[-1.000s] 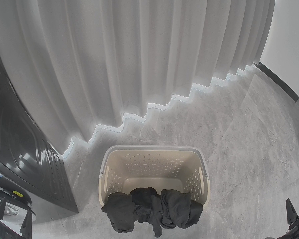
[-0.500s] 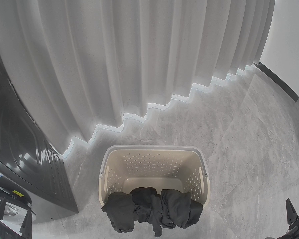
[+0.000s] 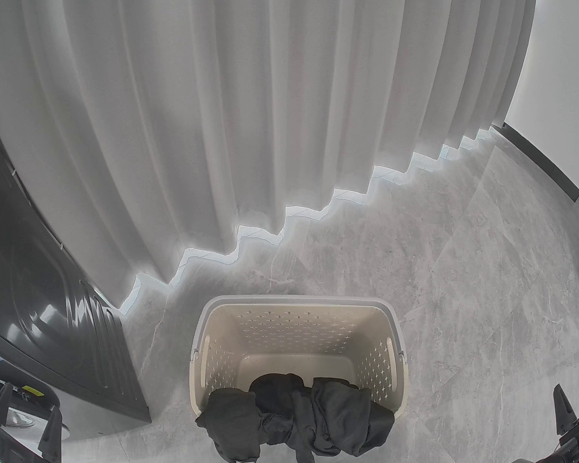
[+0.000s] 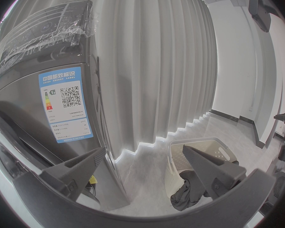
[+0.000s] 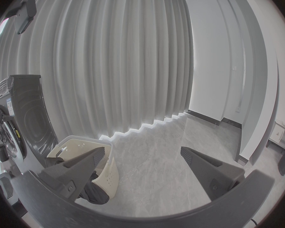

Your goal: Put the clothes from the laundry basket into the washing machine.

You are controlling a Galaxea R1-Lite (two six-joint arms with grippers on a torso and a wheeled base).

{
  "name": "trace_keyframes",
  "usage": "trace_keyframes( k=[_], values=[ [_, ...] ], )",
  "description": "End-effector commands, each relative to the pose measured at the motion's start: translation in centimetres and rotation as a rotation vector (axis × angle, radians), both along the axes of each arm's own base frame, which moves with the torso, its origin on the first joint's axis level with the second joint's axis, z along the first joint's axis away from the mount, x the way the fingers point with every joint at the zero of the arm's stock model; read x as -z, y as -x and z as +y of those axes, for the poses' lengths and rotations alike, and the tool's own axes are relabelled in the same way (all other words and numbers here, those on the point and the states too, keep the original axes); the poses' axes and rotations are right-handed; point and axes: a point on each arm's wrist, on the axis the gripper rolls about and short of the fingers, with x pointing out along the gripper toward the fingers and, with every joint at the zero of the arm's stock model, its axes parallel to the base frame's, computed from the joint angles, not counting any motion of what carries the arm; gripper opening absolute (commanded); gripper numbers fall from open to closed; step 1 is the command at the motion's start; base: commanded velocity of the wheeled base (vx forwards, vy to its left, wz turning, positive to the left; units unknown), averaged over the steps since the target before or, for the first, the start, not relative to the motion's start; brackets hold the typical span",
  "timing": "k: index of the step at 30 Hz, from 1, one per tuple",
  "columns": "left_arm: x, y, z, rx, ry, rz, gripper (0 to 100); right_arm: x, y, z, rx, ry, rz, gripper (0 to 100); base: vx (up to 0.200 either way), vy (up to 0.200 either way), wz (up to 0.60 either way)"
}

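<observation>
The laundry basket point(image 3: 296, 329) is cream plastic, perforated and matt. The clothes point(image 3: 341, 413) over its near rim are dark, soft, matt cloth. The washing machine point(image 3: 38, 310) has a glossy dark grey shell, and crinkled clear film point(image 4: 44, 32) covers its top. The floor point(image 3: 482, 258) is smooth grey stone-look tile with a slight sheen.

Room reads evenly bright, soft light. I note a hard white strip leaking under the curtain point(image 3: 238, 98) hem onto the floor point(image 3: 482, 278). Glare patches on the washing machine point(image 3: 38, 290) side panel. Both wrist views bow strongly, with black rounded corners. Shadows faint.
</observation>
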Motion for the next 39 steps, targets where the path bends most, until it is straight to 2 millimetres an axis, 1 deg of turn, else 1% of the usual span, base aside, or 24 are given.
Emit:
trace_keyframes(
  k=[1,2,14,23,32,39],
  values=[
    [0.53,-0.03,0.00,-0.001,-0.001,0.005,100,0.49,-0.12,0.00,-0.001,0.000,0.016,100,0.200,0.000,0.00],
    [0.53,-0.03,0.00,-0.001,-0.001,0.005,100,0.49,-0.12,0.00,-0.001,0.000,0.016,100,0.200,0.000,0.00],
    [0.53,-0.03,0.00,-0.001,-0.001,0.005,100,0.49,-0.12,0.00,-0.001,0.000,0.016,100,0.000,0.000,0.00],
    [0.51,-0.03,0.00,-0.001,-0.001,0.004,100,0.49,-0.12,0.00,-0.001,0.000,0.016,100,-0.200,0.000,0.00],
    [0.53,-0.03,0.00,-0.001,0.001,0.005,100,0.49,-0.12,0.00,-0.001,0.000,0.016,100,0.000,0.000,0.00],
    [0.51,-0.03,0.00,-0.001,0.001,0.004,100,0.49,-0.13,0.00,0.000,-0.001,0.018,100,-0.200,0.000,0.00]
  ],
)
